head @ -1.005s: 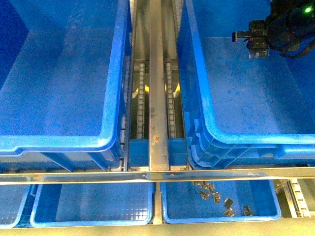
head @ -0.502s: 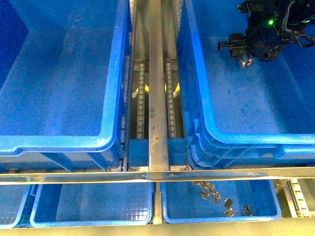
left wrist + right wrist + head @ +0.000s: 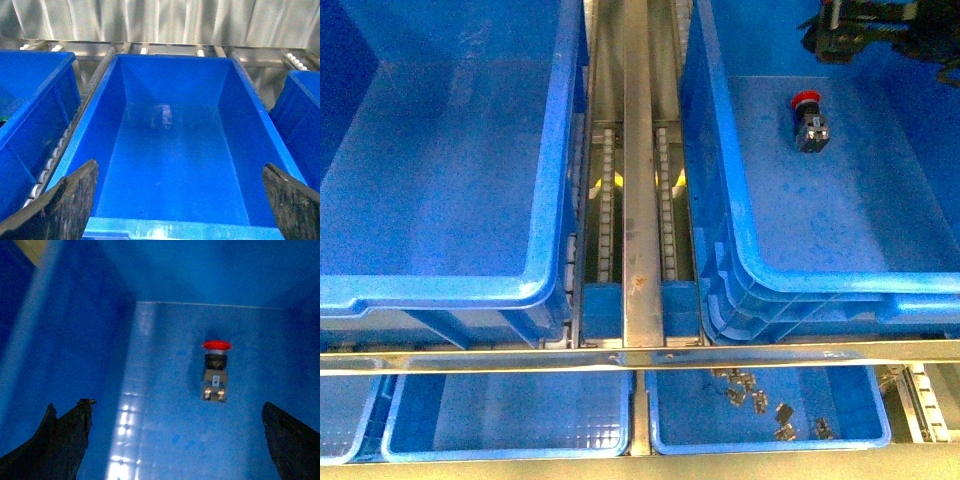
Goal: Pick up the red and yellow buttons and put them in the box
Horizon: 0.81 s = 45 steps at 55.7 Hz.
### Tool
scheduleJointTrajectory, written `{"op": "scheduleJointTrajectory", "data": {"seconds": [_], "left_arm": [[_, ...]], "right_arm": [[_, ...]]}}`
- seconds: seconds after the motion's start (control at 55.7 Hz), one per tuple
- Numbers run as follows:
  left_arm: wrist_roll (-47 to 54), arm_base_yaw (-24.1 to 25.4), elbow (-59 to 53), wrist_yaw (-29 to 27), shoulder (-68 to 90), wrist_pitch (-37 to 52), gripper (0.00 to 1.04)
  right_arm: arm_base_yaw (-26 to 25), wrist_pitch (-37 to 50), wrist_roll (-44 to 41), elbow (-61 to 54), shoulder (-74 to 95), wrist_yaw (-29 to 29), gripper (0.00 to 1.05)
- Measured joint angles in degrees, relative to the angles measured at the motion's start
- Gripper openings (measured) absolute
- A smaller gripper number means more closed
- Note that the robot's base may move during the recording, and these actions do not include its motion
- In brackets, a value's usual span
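**Around the crates: track, trays and loose clips**

In the front view we see a long steel beam (image 3: 640,200) running away from us down the middle, with a strip of pale rollers (image 3: 607,200) close on either side. Two yellow patches (image 3: 595,182) show beneath the rollers (we cannot tell what they are). To the left of the track stands a large blue crate (image 3: 555,200). A metal rail (image 3: 520,358) crosses in front. Below it sit two shallow blue trays with grid floors: the left tray (image 3: 510,410) and the right tray (image 3: 690,420), which holds a scatter of small metal clips (image 3: 757,398). In the left wrist view, a corrugated metal wall (image 3: 160,20) stands behind the crates.
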<state>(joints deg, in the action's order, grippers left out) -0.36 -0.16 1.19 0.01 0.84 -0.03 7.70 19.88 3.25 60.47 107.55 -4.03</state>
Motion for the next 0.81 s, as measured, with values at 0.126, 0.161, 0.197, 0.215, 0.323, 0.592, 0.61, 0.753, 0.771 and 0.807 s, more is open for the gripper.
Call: {"op": "scheduleJointTrajectory", "data": {"seconds": [0.126,0.161,0.197,0.215,0.323,0.592,0.61,0.753,0.771,0.807], "left_arm": [[0.0,0.0,0.0,0.0,0.0,0.0,0.97],[0.0,0.0,0.0,0.0,0.0,0.0,0.97],[0.0,0.0,0.0,0.0,0.0,0.0,0.97],[0.0,0.0,0.0,0.0,0.0,0.0,0.97],[0.0,0.0,0.0,0.0,0.0,0.0,0.97],[0.0,0.0,0.0,0.0,0.0,0.0,0.97],[0.0,0.0,0.0,0.0,0.0,0.0,0.97],[0.0,0.0,0.0,0.0,0.0,0.0,0.97],[0.0,0.0,0.0,0.0,0.0,0.0,0.97],[0.0,0.0,0.0,0.0,0.0,0.0,0.97]], "right_arm": [[1.0,2.6,8.1,-15.8,-14.9,3.4,0.99],[1.2,2.5,11.4,-21.1,-20.3,5.6,0.99],[1.3,1.8,15.2,-24.8,-24.6,8.7,0.99],[1.4,1.0,17.6,-27.0,-27.4,10.6,0.99],[1.5,-2.0,28.5,-34.0,-37.9,16.2,0.98],[-1.5,33.3,0.8,-49.2,-43.1,10.0,0.49],[-1.7,33.1,0.2,-49.7,-43.9,9.9,0.46],[-3.0,30.2,-1.9,-53.1,-49.1,8.5,0.19],[-3.3,29.8,-2.0,-53.5,-49.9,8.4,0.15],[-4.9,28.8,-2.3,-54.2,-51.6,5.4,0.09]]}}
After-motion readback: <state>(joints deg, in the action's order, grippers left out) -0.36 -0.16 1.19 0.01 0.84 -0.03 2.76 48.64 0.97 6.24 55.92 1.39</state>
